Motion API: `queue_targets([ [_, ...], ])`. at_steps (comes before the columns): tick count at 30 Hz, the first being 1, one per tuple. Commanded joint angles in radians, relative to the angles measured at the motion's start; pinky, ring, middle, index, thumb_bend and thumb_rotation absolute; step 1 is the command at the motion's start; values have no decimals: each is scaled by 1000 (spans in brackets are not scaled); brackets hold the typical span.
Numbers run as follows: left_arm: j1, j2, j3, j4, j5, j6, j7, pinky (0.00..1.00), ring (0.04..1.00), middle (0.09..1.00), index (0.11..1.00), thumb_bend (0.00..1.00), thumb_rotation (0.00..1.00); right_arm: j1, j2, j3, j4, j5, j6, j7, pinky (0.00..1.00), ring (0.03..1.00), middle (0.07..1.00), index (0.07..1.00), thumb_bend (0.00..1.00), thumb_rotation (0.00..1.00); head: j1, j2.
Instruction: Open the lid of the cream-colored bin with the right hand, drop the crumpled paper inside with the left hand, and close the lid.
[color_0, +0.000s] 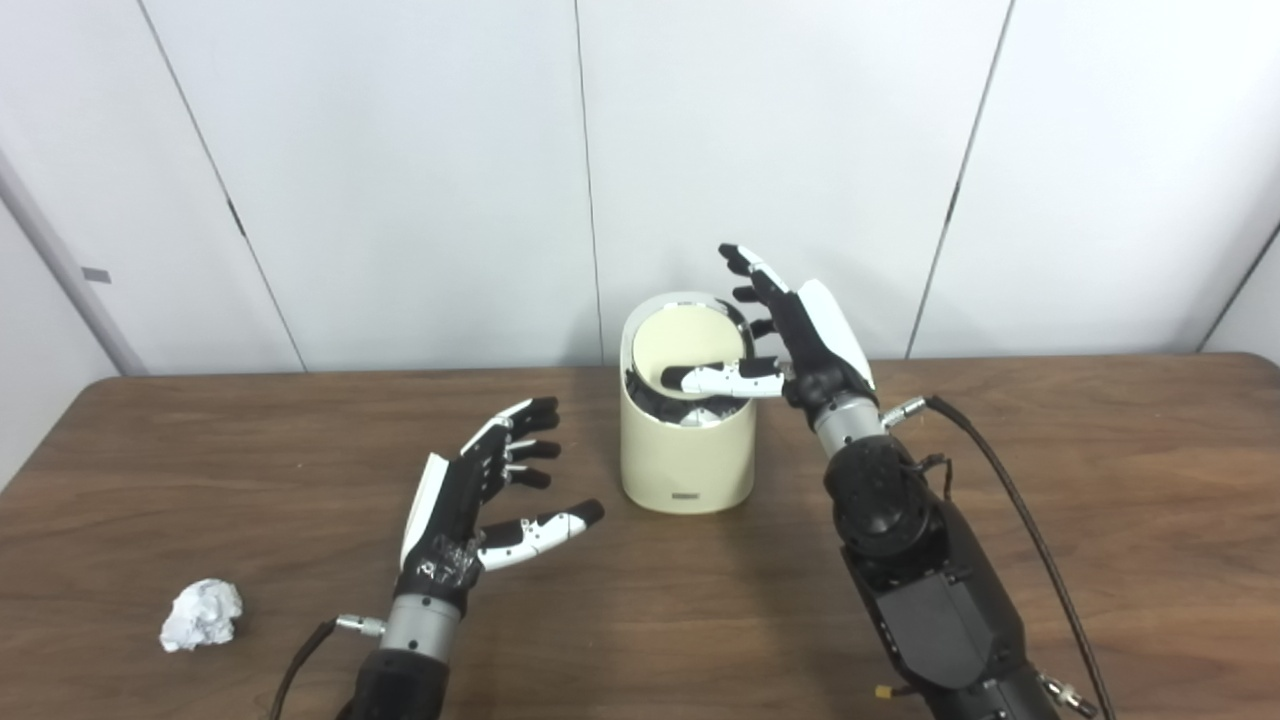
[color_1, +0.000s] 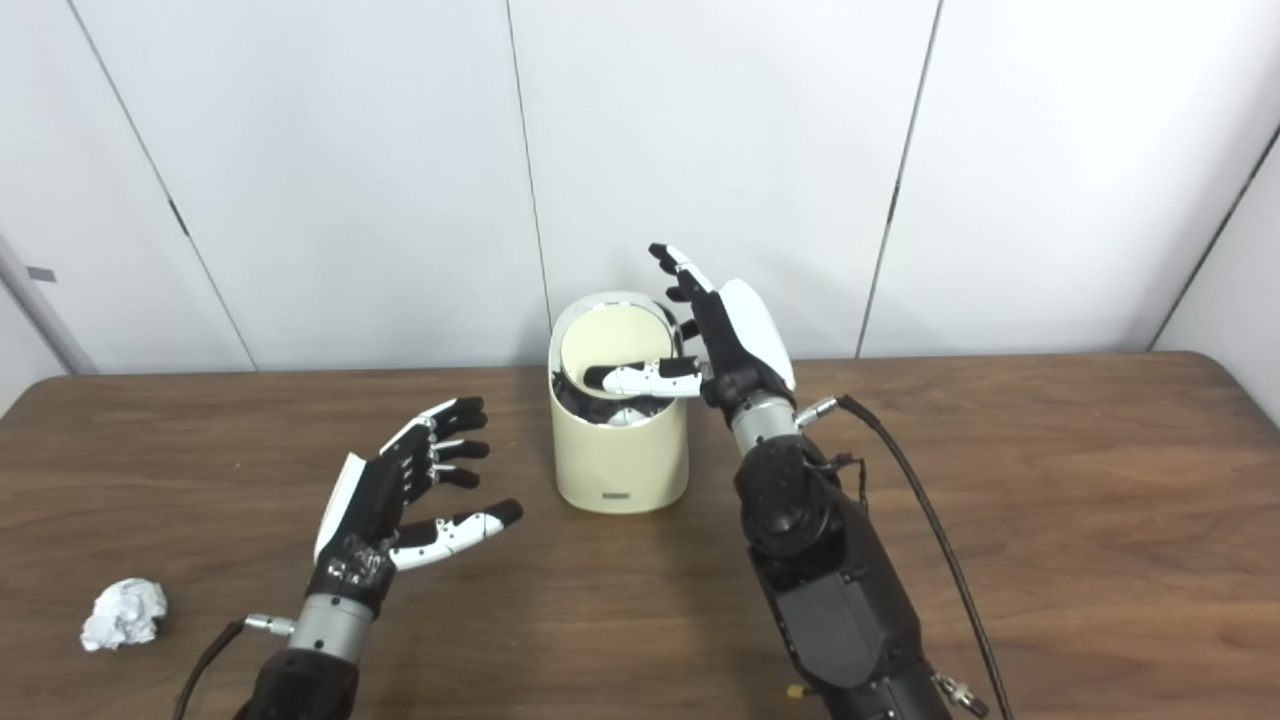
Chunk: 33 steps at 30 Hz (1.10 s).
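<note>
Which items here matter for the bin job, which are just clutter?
Job: bin, its lid shut, crumpled paper on the table, left hand open, right hand at the lid.

Not job: table, wall panels, arm cable.

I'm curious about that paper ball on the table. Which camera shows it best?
The left eye view: the crumpled paper sits further inside the frame, fully clear. The right eye view shows the same ball nearer the left edge, equally untouched.

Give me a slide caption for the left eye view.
Right hand hovers over the shut bin lid; crumpled paper lies untouched.
</note>
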<state>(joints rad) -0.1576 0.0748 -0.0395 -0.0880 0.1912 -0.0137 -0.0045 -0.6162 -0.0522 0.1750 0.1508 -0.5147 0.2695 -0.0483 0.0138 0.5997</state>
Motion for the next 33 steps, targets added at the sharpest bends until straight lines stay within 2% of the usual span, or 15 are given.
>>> queue_targets([
  [1,-19,0,-1,-43,4,-12,5,644,736,823,831,766,92,-58,-1,-1,-19,-2,-22,-18,672,849,910,907,840,338,1,1],
  [8,-10,-3,2,-57,-4,7,3,623,735,821,830,767,84,-55,-13,-2,-17,-15,-5,-18,651,833,902,904,835,321,-2,13],
  [16,-7,1,0,-59,-4,8,1,645,736,819,830,769,104,-45,-31,-4,3,-22,-10,-24,634,827,899,903,823,286,-2,19],
  [21,-5,1,0,-61,-5,13,0,646,735,817,828,771,109,-41,-41,-3,18,-29,-7,-30,628,811,889,900,803,304,-1,21],
  [33,-6,1,-3,-66,2,20,-1,658,736,813,827,773,118,-61,-24,-1,53,-11,14,-29,611,814,894,892,769,278,-1,27],
])
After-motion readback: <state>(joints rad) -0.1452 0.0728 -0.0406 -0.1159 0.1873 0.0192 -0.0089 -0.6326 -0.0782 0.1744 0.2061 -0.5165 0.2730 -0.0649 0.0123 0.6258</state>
